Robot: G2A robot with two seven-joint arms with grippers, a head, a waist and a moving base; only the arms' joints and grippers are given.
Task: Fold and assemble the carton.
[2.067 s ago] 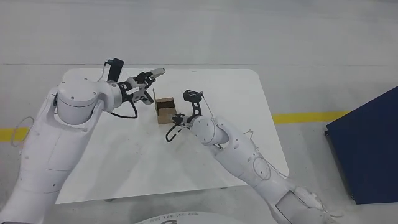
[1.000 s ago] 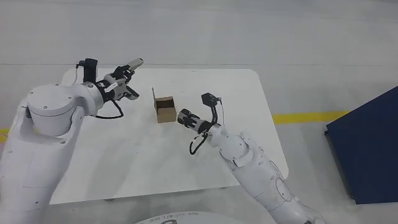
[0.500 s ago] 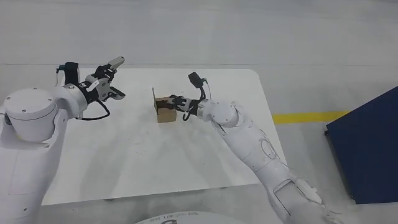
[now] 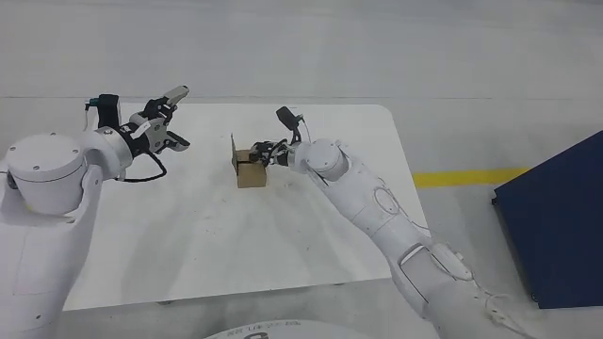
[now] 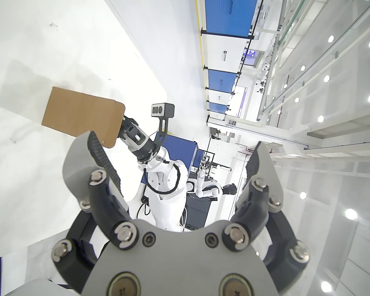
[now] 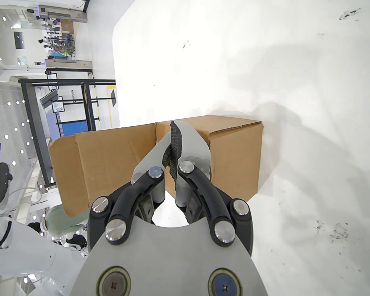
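Note:
A small brown carton (image 4: 250, 173) stands near the middle of the white table (image 4: 311, 245), with one flap (image 6: 111, 161) upright on its left side. My right gripper (image 4: 257, 153) is shut, and its tips (image 6: 173, 129) rest on the carton's top edge with nothing between the fingers. The carton's closed side wall (image 6: 234, 161) faces the right wrist camera. My left gripper (image 4: 175, 117) hangs open above the table's far left corner, well apart from the carton. In the left wrist view the carton (image 5: 80, 117) lies beyond the open left gripper (image 5: 174, 143), with the right gripper (image 5: 126, 126) against it.
The table's rounded far corner (image 6: 117, 29) lies beyond the carton. Bare tabletop stretches in front of and right of the carton. A blue panel (image 4: 565, 217) stands on the floor off the table's right side.
The right arm swung from the carton's front to its right side and set its shut gripper on the carton's top. The left arm drew back to the left, then stayed still.

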